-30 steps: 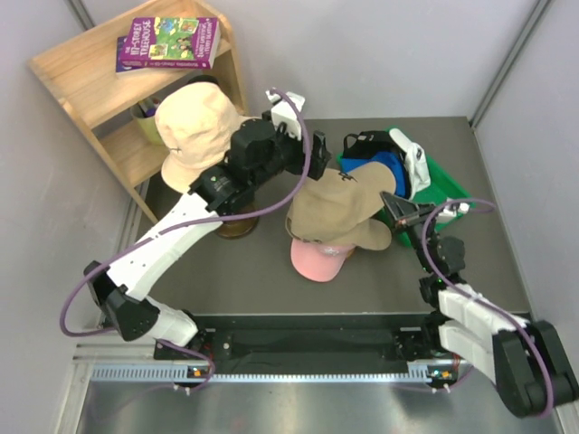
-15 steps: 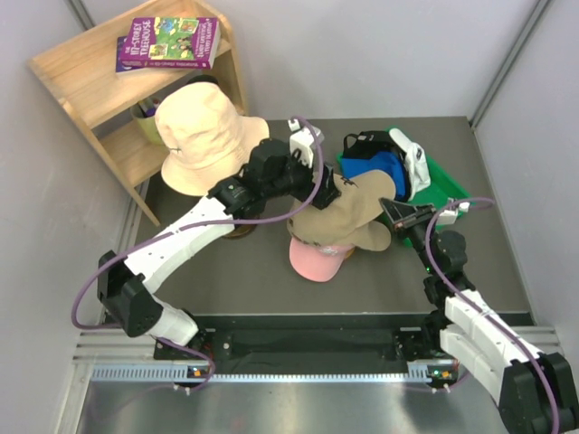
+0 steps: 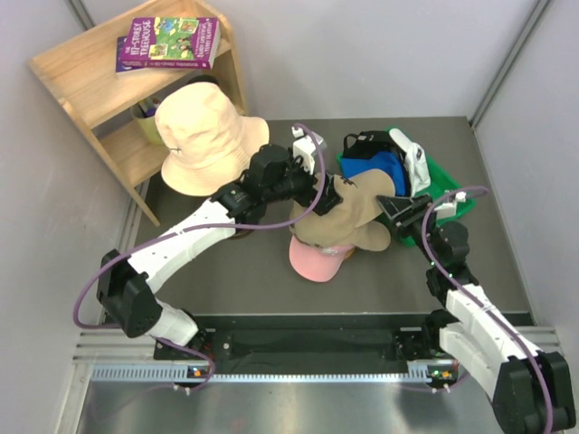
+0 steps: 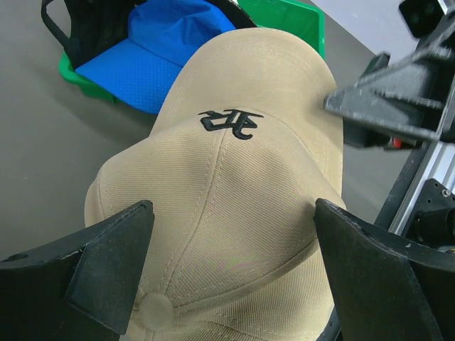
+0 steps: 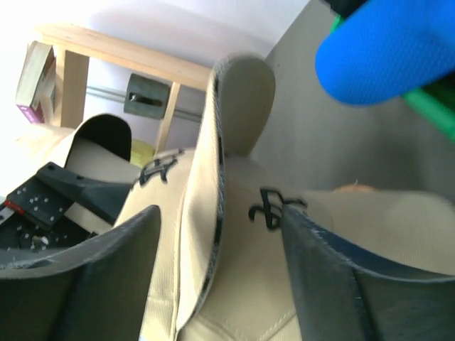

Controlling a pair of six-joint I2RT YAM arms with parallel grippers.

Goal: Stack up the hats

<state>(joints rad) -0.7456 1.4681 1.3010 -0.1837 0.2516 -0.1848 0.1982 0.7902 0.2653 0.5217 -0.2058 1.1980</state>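
Note:
A khaki-tan cap [image 3: 342, 217] with a small black logo lies over a pink cap [image 3: 317, 260] at mid-table. My left gripper [image 3: 317, 193] hovers just above its crown. In the left wrist view its jaws [image 4: 234, 273] are wide open on either side of the khaki cap [image 4: 234, 192], not pressing it. My right gripper [image 3: 392, 210] is at the cap's right edge. In the right wrist view its jaws [image 5: 220, 277] are open, and the cap's brim [image 5: 213, 213] stands edgewise between them. The blue cap [image 3: 384, 167], black cap [image 3: 362, 145] and white cap [image 3: 412, 158] lie in the green bin [image 3: 445, 192].
A pale peach hat [image 3: 201, 136] sits on a stand left of the left arm. Behind it stands a wooden shelf [image 3: 81, 72] with a purple book [image 3: 170, 42]. The green bin fills the back right of the table, close behind my right gripper.
My right gripper was shut on the khaki cap's edge and has opened. My left arm has swung right and come down over the cap's crown, its jaws still open.

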